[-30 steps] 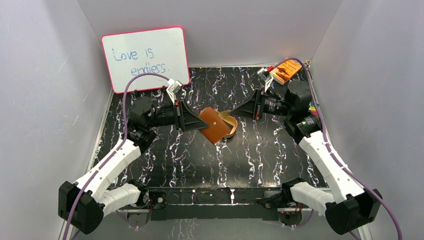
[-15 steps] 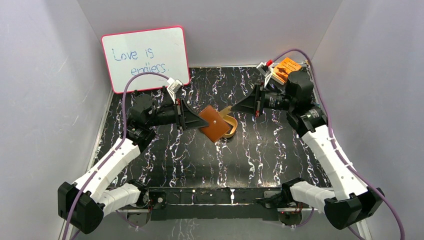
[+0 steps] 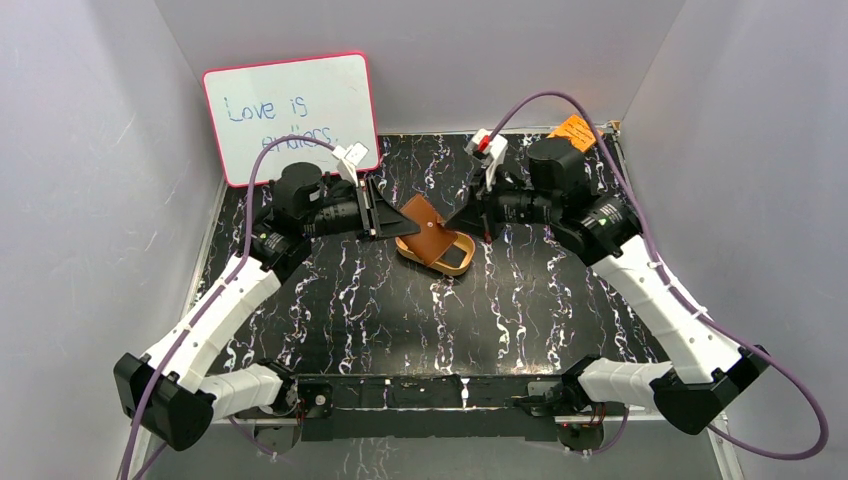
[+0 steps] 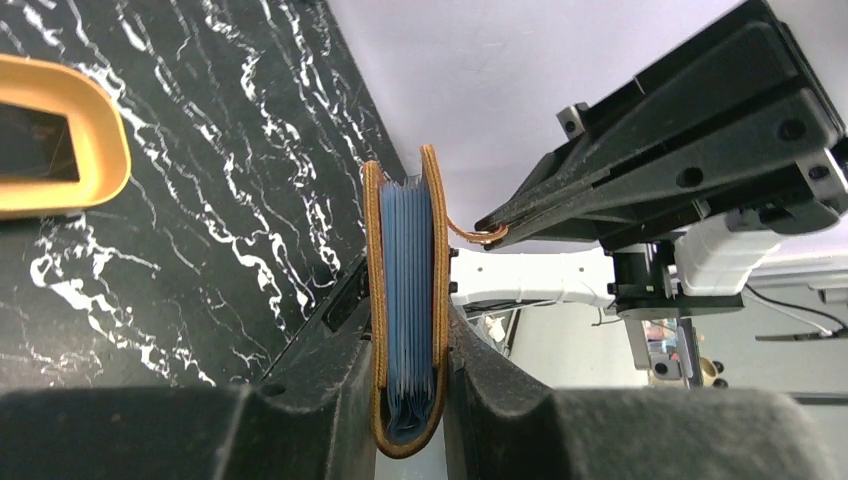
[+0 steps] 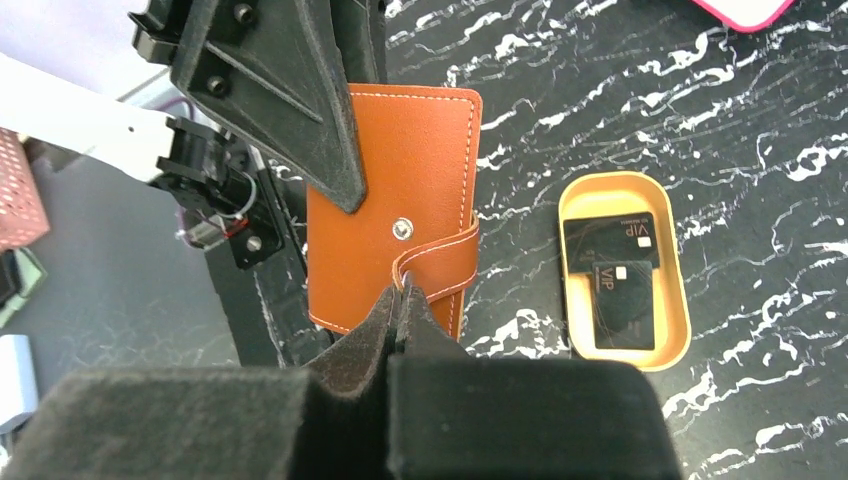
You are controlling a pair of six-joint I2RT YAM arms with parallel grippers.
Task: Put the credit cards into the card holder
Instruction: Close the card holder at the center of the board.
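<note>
The reddish-brown card holder (image 3: pixel 425 232) hangs above the table, gripped by its spine in my left gripper (image 3: pixel 385 215). In the left wrist view the card holder (image 4: pixel 405 300) stands edge-on between the fingers, blue sleeves showing inside. My right gripper (image 5: pixel 403 290) is shut on the holder's strap tab (image 5: pixel 440 262), which curls just below the snap button (image 5: pixel 401 229). Two black credit cards (image 5: pixel 610 242) (image 5: pixel 626 308) lie overlapping in the tan oval tray (image 5: pixel 672 300) on the table, right of the holder. A pale card does not show.
A pink-framed whiteboard (image 3: pixel 290 115) leans on the back wall at the left. An orange booklet (image 3: pixel 573 130) lies at the back right corner. White walls close in the black marbled table (image 3: pixel 420 330) on three sides.
My right gripper turned at the holder and its jaws shut on the strap tab. The left gripper shifted and turned the holder, uncovering more of the tray.
</note>
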